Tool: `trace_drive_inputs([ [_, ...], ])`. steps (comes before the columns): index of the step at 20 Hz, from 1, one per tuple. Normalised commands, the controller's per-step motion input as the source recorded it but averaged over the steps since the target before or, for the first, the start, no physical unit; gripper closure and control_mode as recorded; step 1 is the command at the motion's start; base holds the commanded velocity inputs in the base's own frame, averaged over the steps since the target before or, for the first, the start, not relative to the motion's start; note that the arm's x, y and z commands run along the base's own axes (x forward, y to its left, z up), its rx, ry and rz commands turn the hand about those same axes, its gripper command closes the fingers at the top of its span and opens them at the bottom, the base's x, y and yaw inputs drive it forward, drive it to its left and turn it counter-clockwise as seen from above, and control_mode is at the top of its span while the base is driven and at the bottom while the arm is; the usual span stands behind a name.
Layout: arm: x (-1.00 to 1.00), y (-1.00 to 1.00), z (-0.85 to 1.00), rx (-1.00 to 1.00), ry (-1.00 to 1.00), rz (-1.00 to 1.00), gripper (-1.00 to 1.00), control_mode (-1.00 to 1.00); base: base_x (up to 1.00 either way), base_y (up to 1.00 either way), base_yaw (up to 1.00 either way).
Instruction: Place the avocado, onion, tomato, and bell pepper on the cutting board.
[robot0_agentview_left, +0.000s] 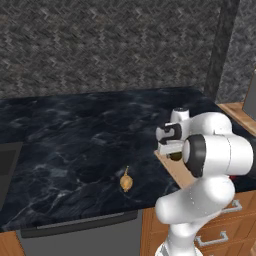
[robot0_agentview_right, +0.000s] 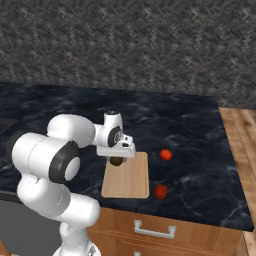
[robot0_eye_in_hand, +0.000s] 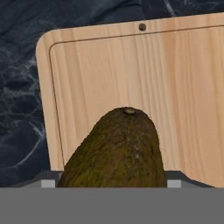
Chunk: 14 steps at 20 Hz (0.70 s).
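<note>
1. We see the gripper (robot0_agentview_right: 117, 159) hanging over the far end of the cutting board (robot0_agentview_right: 131, 180), fingers clamped on the avocado (robot0_eye_in_hand: 117, 153).
2. In the hand view the avocado sits stem-end up, with the board's corner and its small hole behind it.
3. The board lies at the front edge of the dark marble counter (robot0_agentview_right: 190, 125).
4. The onion (robot0_agentview_left: 126, 183) lies alone on the counter, well left of the board.
5. The tomato (robot0_agentview_right: 166, 154) sits right of the board; another red ball (robot0_agentview_right: 161, 191) lies just off its near right corner.
</note>
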Motion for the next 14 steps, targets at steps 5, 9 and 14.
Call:
trace_drive_inputs([
  [5,0.09,-0.01,-0.42,0.0,0.0,0.0,1.0,-1.0,0.0,0.0,0.0],
  [9,0.02,0.0,-0.45,0.0,0.0,0.0,1.0,-1.0,0.0,0.0,0.0],
  [14,0.0,0.0,-0.31,0.0,0.0,0.0,-1.0,-1.0,0.0,0.0,0.0],
])
